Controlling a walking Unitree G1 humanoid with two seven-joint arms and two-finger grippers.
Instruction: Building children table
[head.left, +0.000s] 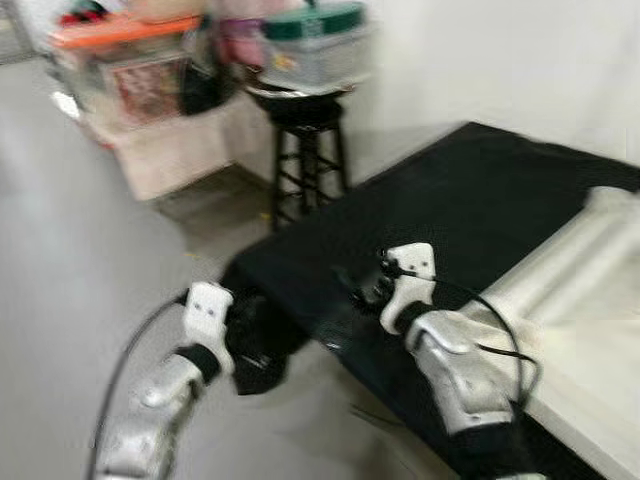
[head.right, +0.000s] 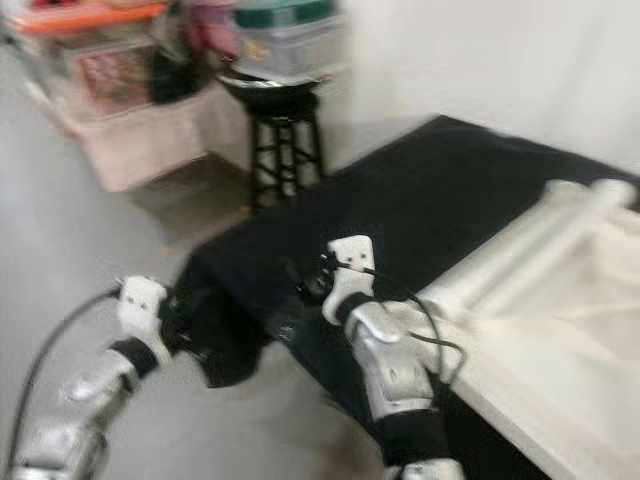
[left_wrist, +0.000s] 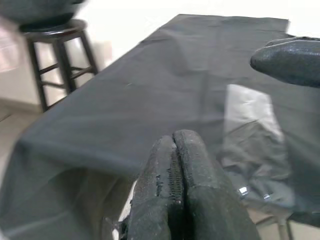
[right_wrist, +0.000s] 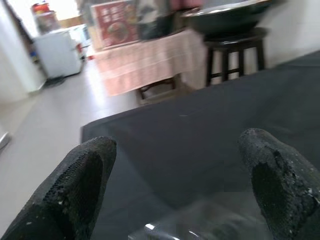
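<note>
A low table draped in black cloth (head.left: 470, 200) carries two white round table legs (head.left: 570, 260) lying side by side and a flat white panel (head.left: 590, 380) at its right end. My right gripper (head.left: 362, 287) hovers open over the cloth near its front edge, fingers (right_wrist: 85, 185) wide apart above a clear plastic bag (right_wrist: 200, 220). My left gripper (head.left: 252, 335) is at the cloth's near left corner, its fingers (left_wrist: 175, 190) pressed shut with nothing seen between them. The plastic bag (left_wrist: 248, 125) lies just beyond it on the cloth. The head views are blurred.
A black stool (head.left: 308, 160) holding a dark bowl (head.left: 298, 95) stands past the table's far left corner. Behind it are a cloth-covered bench (head.left: 170, 150) and stacked storage bins (head.left: 315, 40). Grey floor (head.left: 70, 280) lies open to the left.
</note>
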